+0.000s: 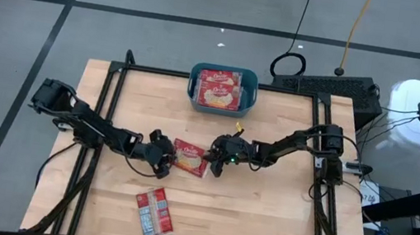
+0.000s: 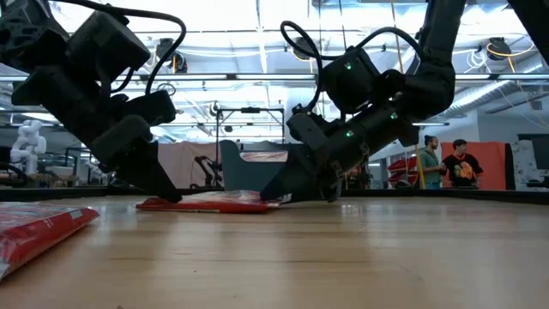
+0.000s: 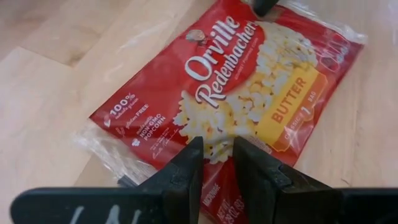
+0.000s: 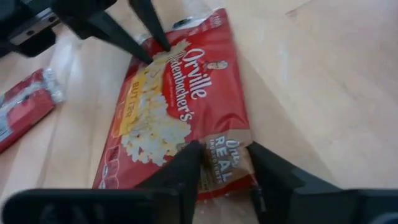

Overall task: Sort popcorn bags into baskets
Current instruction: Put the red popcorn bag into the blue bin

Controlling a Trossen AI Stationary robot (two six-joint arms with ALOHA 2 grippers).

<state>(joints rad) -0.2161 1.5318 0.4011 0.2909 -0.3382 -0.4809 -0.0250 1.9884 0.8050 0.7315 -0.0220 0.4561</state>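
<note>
Pale wooden surface (image 1: 262,217) inside a black frame, grey floor all round. Carries a teal basket (image 1: 252,90) at the far edge, with two popcorn bags (image 1: 219,87) lying flat inside, label up. Also carries a middle popcorn bag (image 1: 189,157) flat on the wood, well short of the basket, with an arm at each end. Further carries a fourth popcorn bag (image 1: 154,213), back side up, near the front edge, apart from both arms and untouched.

Left gripper (image 1: 165,158): comes in low and slanted at the bag's left end, jaws narrow, tips down on the edge of the wrapper, apparently nipping it. Probably serves to pin that end, so that the slippery packet neither slides nor turns on the smooth wood.

Right gripper (image 1: 212,161): reaches the opposite end at a similar slant, jaws apart and straddling the crimped seam, not yet clamped on it. Looks like the real pick-up grip in the making, taken at the seam because a flat packet offers nothing else to bite.

Judged from this: two bags sorted, two left, one in hand.
</note>
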